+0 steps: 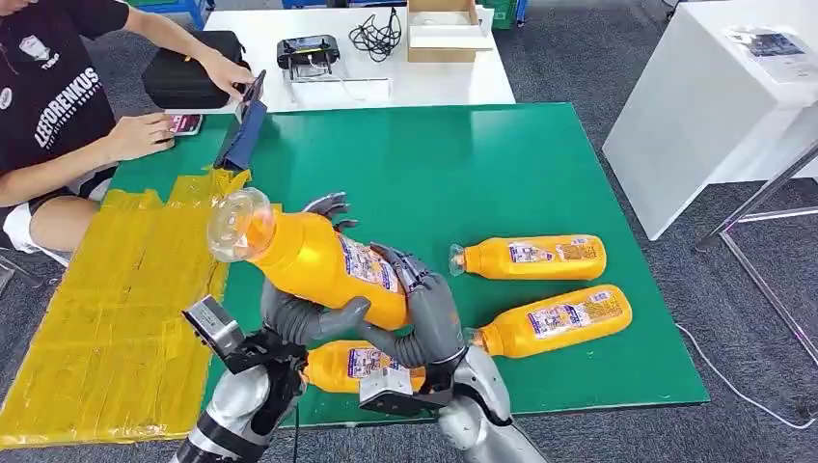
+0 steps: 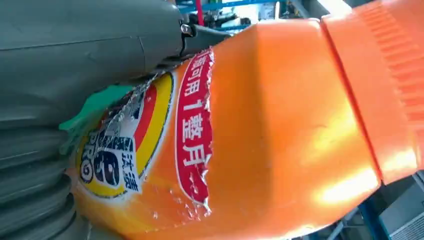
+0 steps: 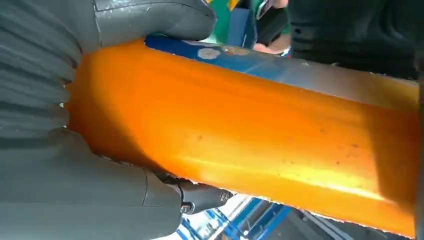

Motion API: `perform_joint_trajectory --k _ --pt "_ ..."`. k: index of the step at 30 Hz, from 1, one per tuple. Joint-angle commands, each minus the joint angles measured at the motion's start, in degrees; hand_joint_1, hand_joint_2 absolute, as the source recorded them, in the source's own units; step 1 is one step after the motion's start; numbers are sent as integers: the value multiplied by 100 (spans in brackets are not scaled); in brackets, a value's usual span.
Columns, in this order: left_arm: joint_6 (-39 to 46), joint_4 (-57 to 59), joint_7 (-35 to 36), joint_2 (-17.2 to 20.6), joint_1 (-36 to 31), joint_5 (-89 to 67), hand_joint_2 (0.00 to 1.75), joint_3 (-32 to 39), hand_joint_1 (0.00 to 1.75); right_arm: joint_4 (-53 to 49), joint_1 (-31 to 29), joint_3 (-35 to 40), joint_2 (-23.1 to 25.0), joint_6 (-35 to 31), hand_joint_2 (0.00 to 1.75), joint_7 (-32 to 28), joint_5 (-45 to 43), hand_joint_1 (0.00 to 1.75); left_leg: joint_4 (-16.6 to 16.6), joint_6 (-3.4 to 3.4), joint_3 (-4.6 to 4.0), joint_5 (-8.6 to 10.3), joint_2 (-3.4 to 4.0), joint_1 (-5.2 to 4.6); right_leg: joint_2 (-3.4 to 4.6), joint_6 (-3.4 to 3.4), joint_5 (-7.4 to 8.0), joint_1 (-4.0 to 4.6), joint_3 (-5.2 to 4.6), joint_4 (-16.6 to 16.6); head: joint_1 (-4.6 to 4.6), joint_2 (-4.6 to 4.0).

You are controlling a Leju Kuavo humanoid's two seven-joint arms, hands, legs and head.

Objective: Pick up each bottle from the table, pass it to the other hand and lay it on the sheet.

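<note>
Three bottles (image 1: 540, 289) lying on green table (image 1: 463, 164), grey carpet (image 1: 579, 58)

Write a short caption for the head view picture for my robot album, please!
Both hands, left hand and right hand, grip one orange bottle above the green table.

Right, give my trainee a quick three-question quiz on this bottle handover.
1. True or false: both the left hand and the right hand grip the raised bottle.
2. How many bottles lie on the green mat?
3. The yellow sheet holds: A) one bottle, B) two bottles, C) no bottle.

Key: 1 true; 2 three, namely the far bottle, the near bottle and the bottle under the hands; 3 C.
</note>
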Motion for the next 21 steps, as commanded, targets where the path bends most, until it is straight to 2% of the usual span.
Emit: perform_joint_trajectory --k 1,2,3,5,7,9,10,11,12,13,14,16,18,21 --pt "507 184 -63 184 -338 -474 175 71 175 -575 255 131 -341 -91 175 -76 -210 14 -6 0 23 -4 -33 2 1 -3 -8 -3 28 -6 0 0" --pt "492 191 -64 204 -358 -450 175 100 175 -612 258 124 -358 -93 175 -73 -202 14 -6 0 14 -1 -28 1 0 -3 -5 -3 18 -5 0 0" --pt "1177 299 -37 294 -466 -1450 175 90 175 -781 341 42 -375 -100 175 -72 -262 0 -7 -1 25 -5 -39 1 0 -5 -11 -5 31 -5 0 0" --pt "2139 541 189 410 -669 -2882 175 200 175 -1073 477 -71 -416 -197 175 41 -147 0 -4 -1 4 2 -28 0 -8 -3 -4 -4 10 -1 0 0" --pt "2705 998 1128 684 -962 -5084 175 381 175 -1353 602 -163 -497 -18 175 322 -3 0 -6 -3 12 1 -39 2 -4 -7 -5 -4 20 -3 2 0" --pt "2417 1484 1553 944 -1245 -5828 175 583 175 -1541 673 -236 -588 0 175 483 338 0 -9 -3 6 5 -27 0 -7 -5 -2 -4 10 -4 0 0" --pt "2068 1796 1982 1110 -1449 -6325 175 614 175 -1634 728 -291 -619 -86 175 566 586 0 -13 -5 22 5 -41 1 -7 -9 -6 -5 25 -6 0 0" --pt "1992 2109 1957 1193 -1625 -6390 175 701 175 -1748 789 -349 -656 -100 175 625 674 0 -12 -4 17 5 -39 1 -8 -7 -3 -2 22 -6 2 0" --pt "1779 2657 2568 1483 -1887 -7316 175 679 175 -1842 830 -408 -719 -77 175 740 882 0 -8 -3 11 5 -26 -1 -4 -5 -1 -3 12 -3 0 0" --pt "1749 3046 2727 1633 -2040 -7746 175 706 175 -1960 876 -461 -760 -77 175 818 1024 0 -14 -6 25 8 -38 0 -1 -10 -2 -4 26 -6 -2 0" --pt "1959 3405 2497 1685 -2156 -7627 175 786 175 -2039 916 -498 -777 -39 175 842 1056 0 -13 -5 25 7 -28 0 -2 -8 -1 -2 23 -6 0 0" --pt "1766 3816 2880 1825 -2242 -8197 175 843 175 -2049 933 -512 -806 81 175 987 1286 0 -13 -7 27 10 -29 0 4 -8 -1 -3 24 -6 2 0" --pt "1591 4250 2879 1963 -2260 -8223 175 984 175 -1967 919 -413 -924 355 175 1291 1677 0 -9 -12 19 9 18 1 28 -8 4 0 9 0 -2 0" --pt "1495 4869 3004 2148 -2260 -8351 175 1152 175 -1768 785 -116 -1090 832 175 1589 2126 0 -12 -11 24 8 23 0 32 -7 3 -2 11 0 0 0"
